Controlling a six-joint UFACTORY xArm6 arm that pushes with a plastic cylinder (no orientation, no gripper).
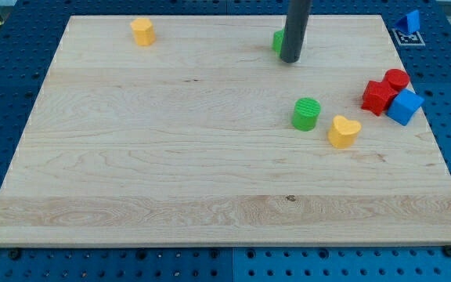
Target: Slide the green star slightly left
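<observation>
Tip (291,59) found bare, gripping nothing, pressed against green star (276,41) from view's right, evidently positioned for leftward push.

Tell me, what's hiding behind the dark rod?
A green block peeks out at the rod's left, just above my tip. The rod covers most of it, so its shape cannot be seen.

Green blocks: two, a cylinder (306,113) and one (277,41) mostly hidden
Yellow blocks: two (142,31) (343,131)
Red blocks: two (378,96) (397,78)
Blue blocks: two (405,106) (410,21)
</observation>
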